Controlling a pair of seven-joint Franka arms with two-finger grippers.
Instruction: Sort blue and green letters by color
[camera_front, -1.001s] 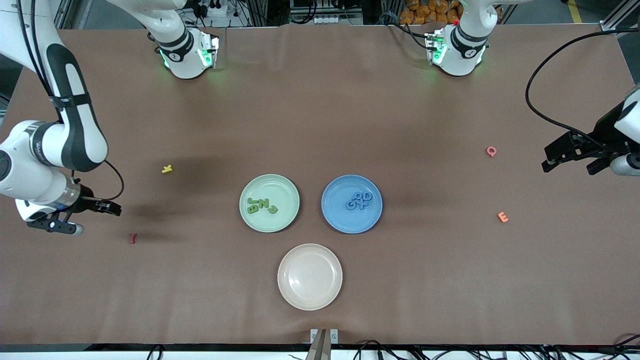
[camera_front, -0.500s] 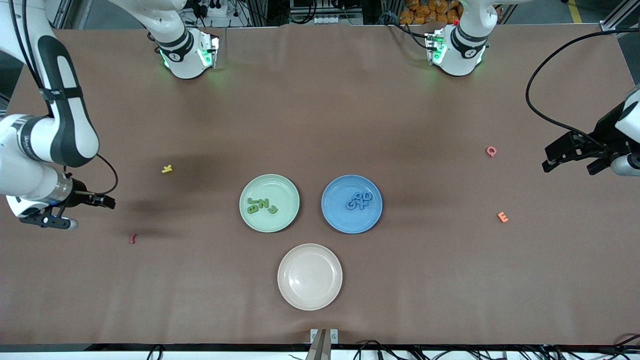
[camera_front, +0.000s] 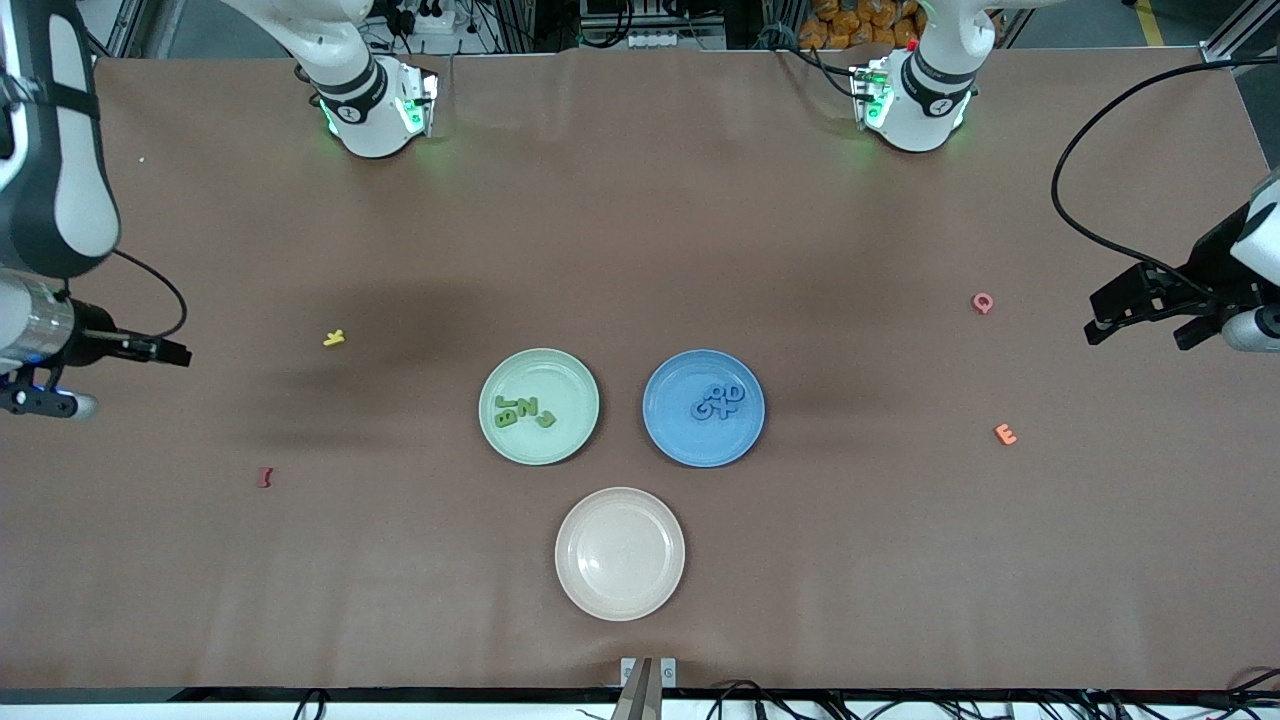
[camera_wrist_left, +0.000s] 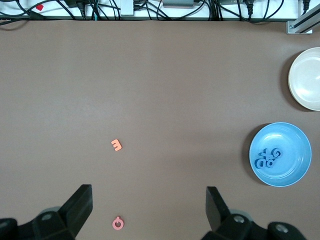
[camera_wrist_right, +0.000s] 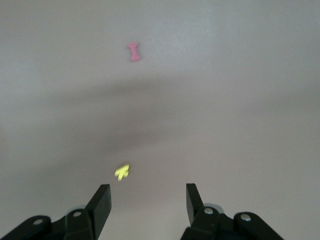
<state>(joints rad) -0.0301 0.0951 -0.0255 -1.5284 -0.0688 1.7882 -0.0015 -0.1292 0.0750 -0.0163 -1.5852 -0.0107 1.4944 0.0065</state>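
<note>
Several green letters (camera_front: 523, 410) lie in a heap on the pale green plate (camera_front: 562, 375). Several blue letters (camera_front: 720, 401) lie clustered on the blue plate (camera_front: 680, 440), which stands beside it toward the left arm's end. The left wrist view also shows the blue letters (camera_wrist_left: 267, 158) on the blue plate (camera_wrist_left: 295, 172). My right gripper (camera_front: 135, 380) hangs open and empty over bare table at the right arm's end; in its wrist view the right gripper (camera_wrist_right: 147, 192) holds nothing. At the other end my left gripper (camera_front: 1140, 322) waits open, the left gripper (camera_wrist_left: 149, 197) empty.
A cream plate (camera_front: 620, 553) stands nearer the front camera than the two coloured plates. A yellow letter (camera_front: 334, 338) and a dark red letter (camera_front: 265, 477) lie toward the right arm's end. A pink Q (camera_front: 983, 303) and an orange E (camera_front: 1006, 434) lie toward the left arm's end.
My right gripper has drawn away from the plates toward its own end of the table and its arm has lifted. The left arm and all letters have stayed put.
</note>
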